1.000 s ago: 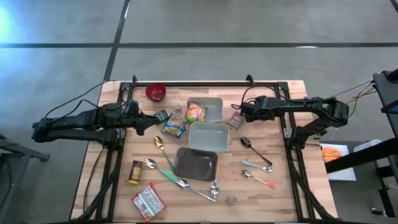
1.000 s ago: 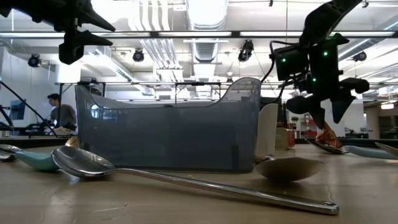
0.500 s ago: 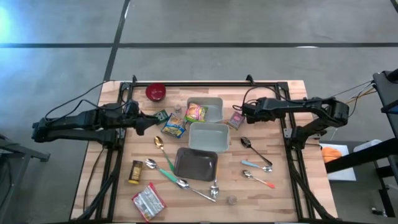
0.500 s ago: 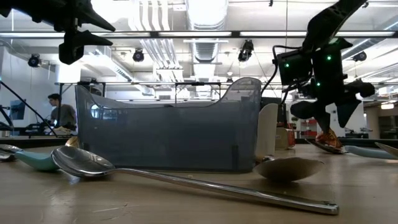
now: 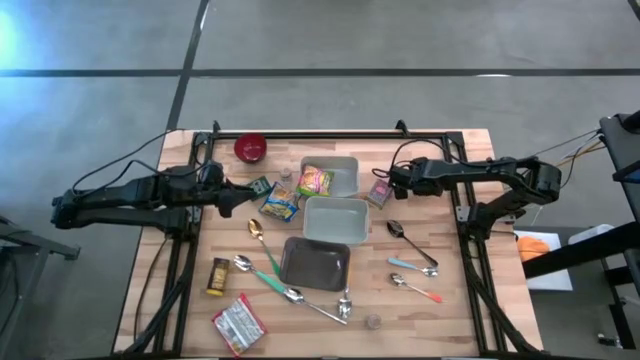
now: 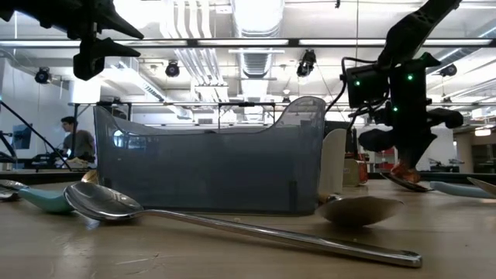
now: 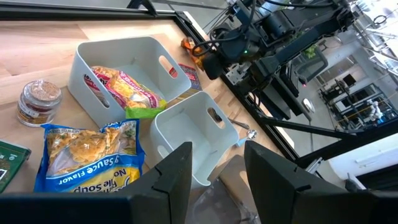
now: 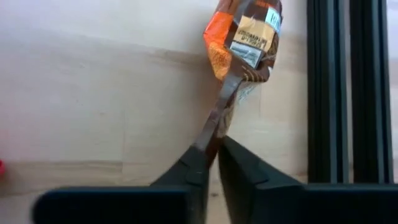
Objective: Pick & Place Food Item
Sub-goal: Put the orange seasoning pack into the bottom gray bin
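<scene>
The right claw (image 8: 214, 149) is clenched on the near edge of the orange-and-brown snack packet (image 8: 242, 43), a thin crinkled foil pouch with a pale printed label. Its long axis runs straight away from the claw across the pale wooden counter (image 8: 93, 93), close beside a black rail (image 8: 348, 87). From above, the packet (image 5: 379, 192) lies just right of the white bin (image 5: 345, 170) that holds a yellow noodle pack (image 5: 315, 181), with the right claw (image 5: 392, 181) over it. The left claw (image 5: 243, 198) hangs partly open, holding nothing, by the blue soup packet (image 5: 281, 203).
</scene>
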